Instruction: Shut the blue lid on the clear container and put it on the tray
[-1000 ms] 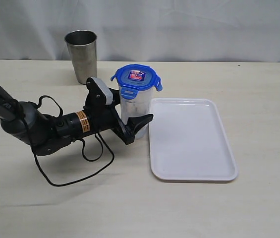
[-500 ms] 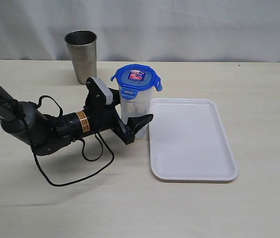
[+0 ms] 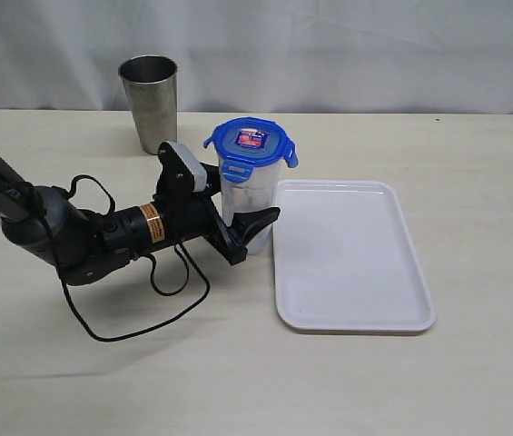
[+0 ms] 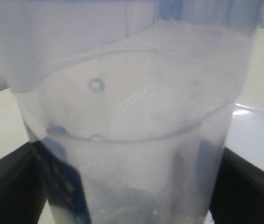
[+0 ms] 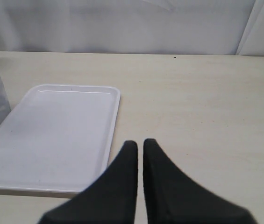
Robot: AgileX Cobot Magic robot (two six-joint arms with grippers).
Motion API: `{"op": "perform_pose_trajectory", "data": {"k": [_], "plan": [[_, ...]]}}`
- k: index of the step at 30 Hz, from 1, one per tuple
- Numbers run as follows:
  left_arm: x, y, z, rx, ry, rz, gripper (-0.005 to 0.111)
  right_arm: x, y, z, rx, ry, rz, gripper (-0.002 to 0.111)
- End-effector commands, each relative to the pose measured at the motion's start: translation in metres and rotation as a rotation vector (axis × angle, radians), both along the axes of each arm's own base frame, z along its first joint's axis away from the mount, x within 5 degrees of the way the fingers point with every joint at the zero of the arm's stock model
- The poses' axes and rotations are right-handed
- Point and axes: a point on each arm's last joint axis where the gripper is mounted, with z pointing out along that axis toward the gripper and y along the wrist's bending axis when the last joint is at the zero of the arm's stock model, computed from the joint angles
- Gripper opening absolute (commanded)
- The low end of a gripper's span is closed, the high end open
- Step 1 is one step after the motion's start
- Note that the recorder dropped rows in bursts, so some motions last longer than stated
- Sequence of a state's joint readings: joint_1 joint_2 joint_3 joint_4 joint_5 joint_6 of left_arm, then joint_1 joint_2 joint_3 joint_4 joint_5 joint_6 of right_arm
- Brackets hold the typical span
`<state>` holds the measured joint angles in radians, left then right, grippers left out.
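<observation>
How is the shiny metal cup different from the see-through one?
The clear container is see-through; the steel cup is grey metal. The container wears a blue lid; the cup has none. The container stands beside the tray; the cup stands farther from it. Both stand upright.

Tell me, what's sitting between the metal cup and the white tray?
The clear container, blue lid on top, stands between them in the exterior view.
</observation>
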<state>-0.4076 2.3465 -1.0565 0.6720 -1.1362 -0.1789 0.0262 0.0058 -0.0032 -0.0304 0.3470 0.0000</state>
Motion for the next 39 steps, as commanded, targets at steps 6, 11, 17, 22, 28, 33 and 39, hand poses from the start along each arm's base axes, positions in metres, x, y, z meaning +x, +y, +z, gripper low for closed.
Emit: {"op": "perform_pose_trajectory", "data": {"k": [6,11,17,22,28,33,39], "plan": [[0.000,-0.002,0.000,0.006,0.001,-0.007,0.038,0.000,0.000,0.000,0.002,-0.006,0.000,0.005],[-0.001,-0.002,-0.001,0.020,0.008,-0.013,0.013,0.000,0.000,0.000,0.002,-0.006,0.000,0.005],[0.000,-0.002,-0.001,0.026,0.009,-0.008,0.000,0.000,0.000,0.000,0.002,-0.006,0.000,0.005],[0.002,0.003,0.002,0.031,0.020,-0.021,0.000,0.000,0.000,0.000,0.002,-0.006,0.000,0.005],[0.003,0.010,0.014,0.018,0.044,-0.063,0.000,0.000,0.000,0.000,0.002,-0.006,0.000,0.005],[0.004,0.018,0.026,0.035,0.052,-0.102,0.000,0.000,0.000,0.000,0.002,-0.006,0.000,0.005],[-0.004,0.021,0.024,0.095,0.039,-0.226,0.000,0.000,0.000,0.000,0.002,-0.006,0.000,0.005]]}}
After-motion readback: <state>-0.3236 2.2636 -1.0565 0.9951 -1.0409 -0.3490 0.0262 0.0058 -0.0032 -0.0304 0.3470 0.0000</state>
